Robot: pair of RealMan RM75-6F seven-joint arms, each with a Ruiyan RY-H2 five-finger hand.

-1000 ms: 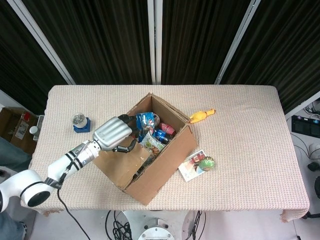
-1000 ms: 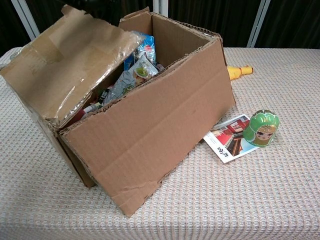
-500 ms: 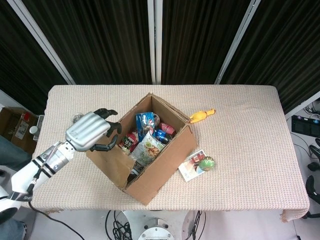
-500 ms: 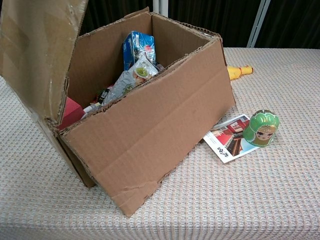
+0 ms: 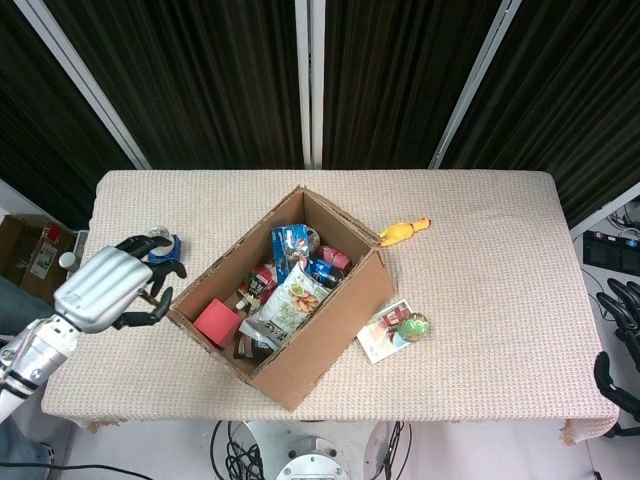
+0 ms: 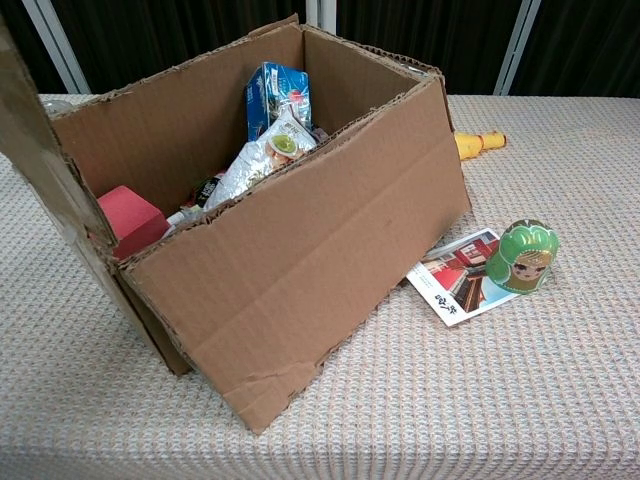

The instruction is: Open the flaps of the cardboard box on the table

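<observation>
The cardboard box [image 5: 325, 335] [image 6: 300, 270] sits mid-table with its top open, showing a red block [image 5: 215, 322] [image 6: 130, 217], snack bags [image 5: 290, 297] and a blue carton [image 6: 275, 95]. Its left end flap [image 6: 35, 165] leans up and outward at the chest view's left edge. My left hand [image 5: 110, 288] hovers just left of the box, above that flap, fingers curled and apart with nothing in them. Whether they touch the flap I cannot tell. Dark fingers of my right hand [image 5: 618, 300] show past the table's right edge, spread and empty.
A yellow rubber chicken [image 5: 403, 231] [image 6: 480, 142] lies behind the box. A green doll [image 5: 416, 325] [image 6: 525, 257] stands on a picture card [image 5: 383, 333] [image 6: 455, 275] to its right. A blue stand with a glass ball [image 5: 165, 245] peeks out behind my left hand.
My left hand drew back leftward from over the box, swinging the left flap up and outward. The box's contents now show. My right hand has crept in at the right edge.
</observation>
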